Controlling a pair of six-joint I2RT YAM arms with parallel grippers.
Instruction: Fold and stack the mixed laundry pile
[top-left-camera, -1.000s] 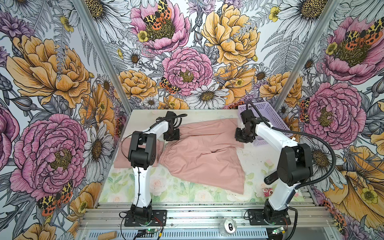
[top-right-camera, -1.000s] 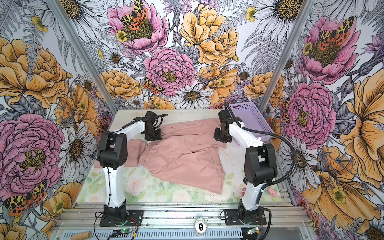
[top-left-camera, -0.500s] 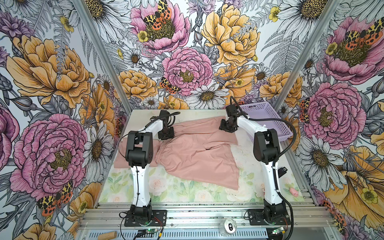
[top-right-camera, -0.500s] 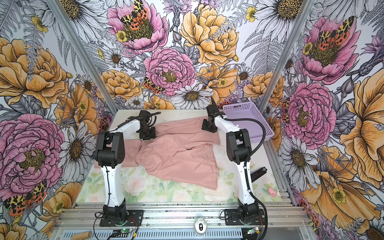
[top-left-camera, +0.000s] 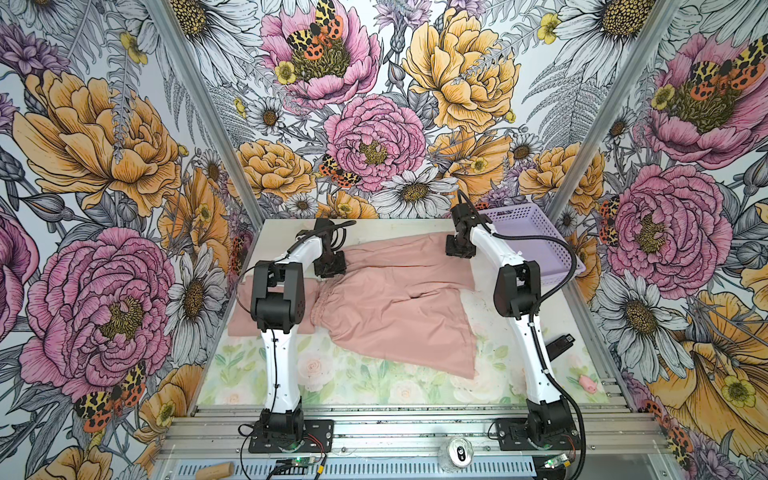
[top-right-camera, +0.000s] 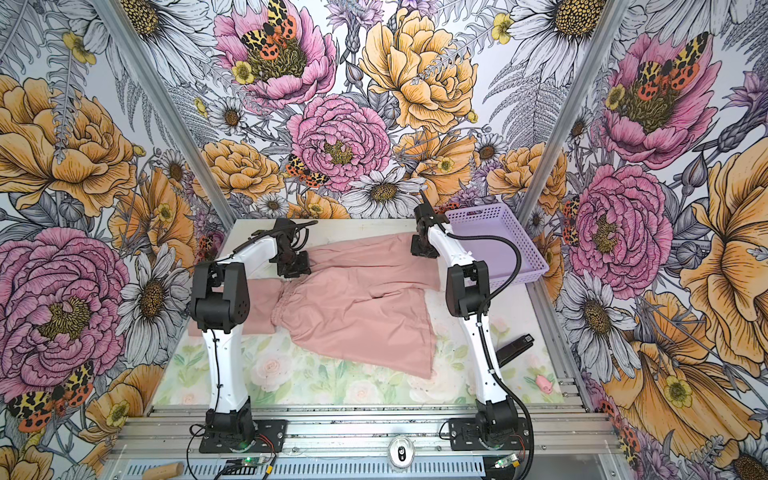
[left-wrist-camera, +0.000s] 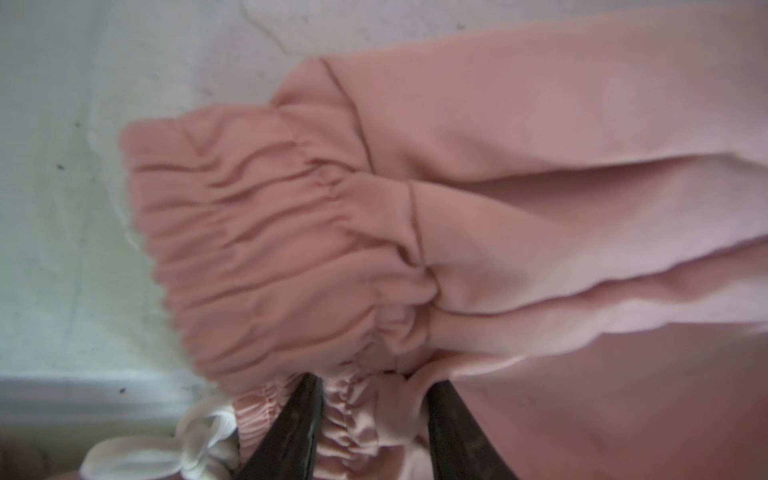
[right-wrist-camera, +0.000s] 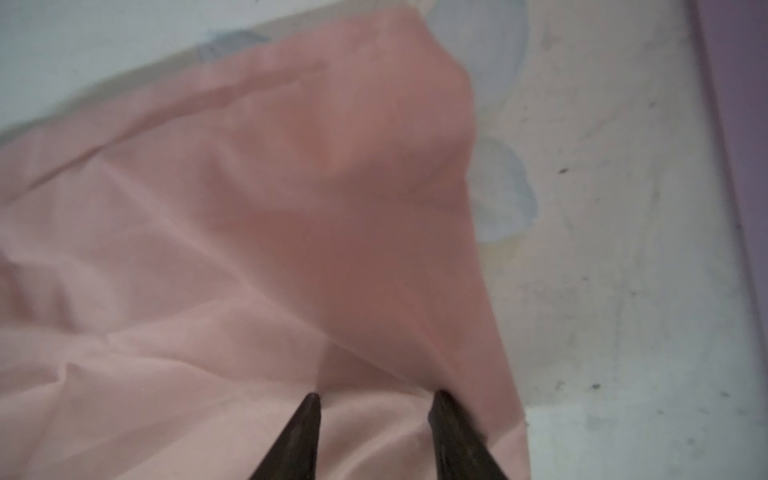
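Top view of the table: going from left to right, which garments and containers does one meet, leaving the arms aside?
In a top view: folded pink garment → pink shorts → lavender basket. The small items near the right edge overlap the basket's span, so they are left out.

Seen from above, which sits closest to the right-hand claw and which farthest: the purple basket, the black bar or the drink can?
1. Lavender basket: just beside the right gripper, at the back right.
2. Black bar: near the table's right edge.
3. Can: on the front rail, farthest.
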